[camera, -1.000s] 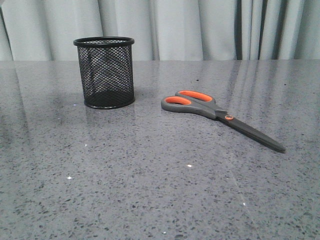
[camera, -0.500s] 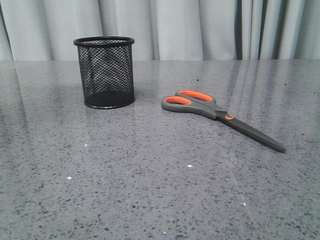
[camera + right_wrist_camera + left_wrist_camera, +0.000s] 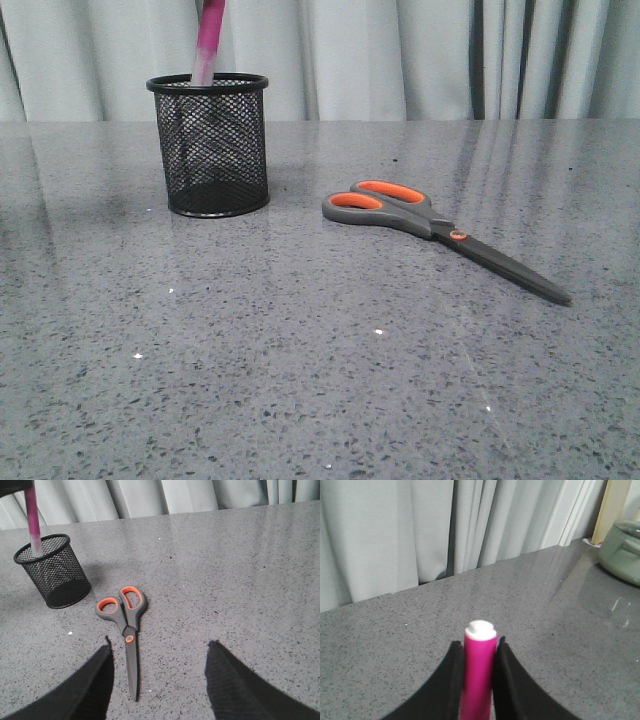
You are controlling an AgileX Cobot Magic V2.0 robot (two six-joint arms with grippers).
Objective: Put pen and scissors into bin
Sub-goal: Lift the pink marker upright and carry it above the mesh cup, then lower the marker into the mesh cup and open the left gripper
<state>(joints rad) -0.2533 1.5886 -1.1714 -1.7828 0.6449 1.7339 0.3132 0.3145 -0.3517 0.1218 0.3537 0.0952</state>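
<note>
Magenta-pink slim pen (image 3: 480, 672), pinched between the black fingers of the left tool (image 3: 479, 680), newly arrived over the black wire-mesh cylindrical bin (image 3: 209, 145), absent half a second back. Long axis near upright, lower end dipping just past the rim; release likely next. Beyond the wide-spread, empty right tool (image 3: 157, 672): grey-and-orange scissors (image 3: 126, 631) flat on the speckled desk (image 3: 300, 380), blades toward that tool, loops toward the bin.

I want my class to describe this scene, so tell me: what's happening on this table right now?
The left gripper is clamped on the pink pen and holds it upright at the mouth of the black mesh bin, its lower end at the rim. The scissors lie flat on the grey table, to the right of the bin, untouched. The right gripper hovers open short of them.
</note>
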